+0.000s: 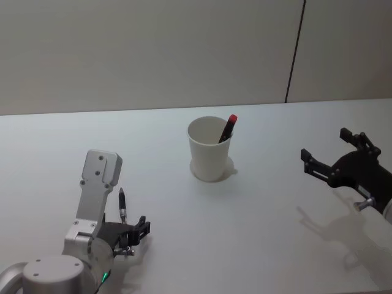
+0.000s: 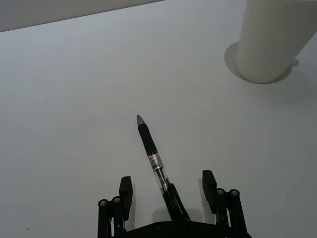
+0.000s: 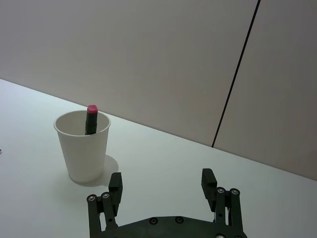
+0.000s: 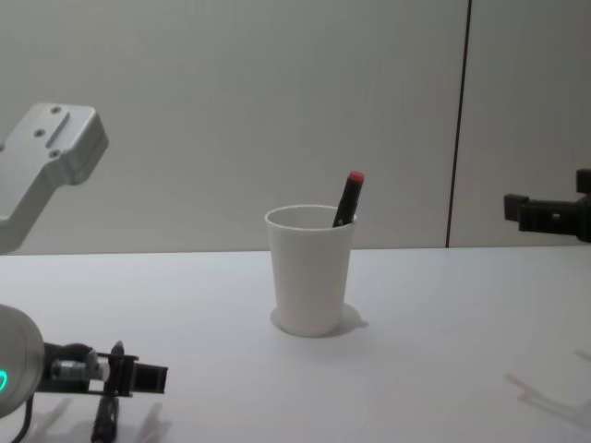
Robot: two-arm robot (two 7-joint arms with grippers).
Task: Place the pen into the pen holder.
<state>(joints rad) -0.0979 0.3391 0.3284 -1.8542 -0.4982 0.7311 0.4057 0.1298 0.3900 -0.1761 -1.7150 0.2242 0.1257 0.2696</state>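
Two open grippers: left gripper (image 2: pixel 167 178) straddles pen (image 2: pixel 150 148) in wrist close-up; head view adds right gripper (image 1: pixel 324 143) mid-right, cup (image 1: pixel 209 158), white table (image 1: pixel 275 245), grey wall (image 1: pixel 153 49).

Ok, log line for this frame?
left gripper open, jaws straddling black pen on table | right gripper open, raised | pen holder upright, red-capped pen inside

The cup (image 4: pixel 311 277) wall hides all of the red-capped pen (image 1: pixel 228 127) but its upper end. The rear end of the black pen (image 2: pixel 150 148) runs under the left gripper (image 2: pixel 167 178). The right gripper (image 1: pixel 325 143) runs off the head view's right edge.
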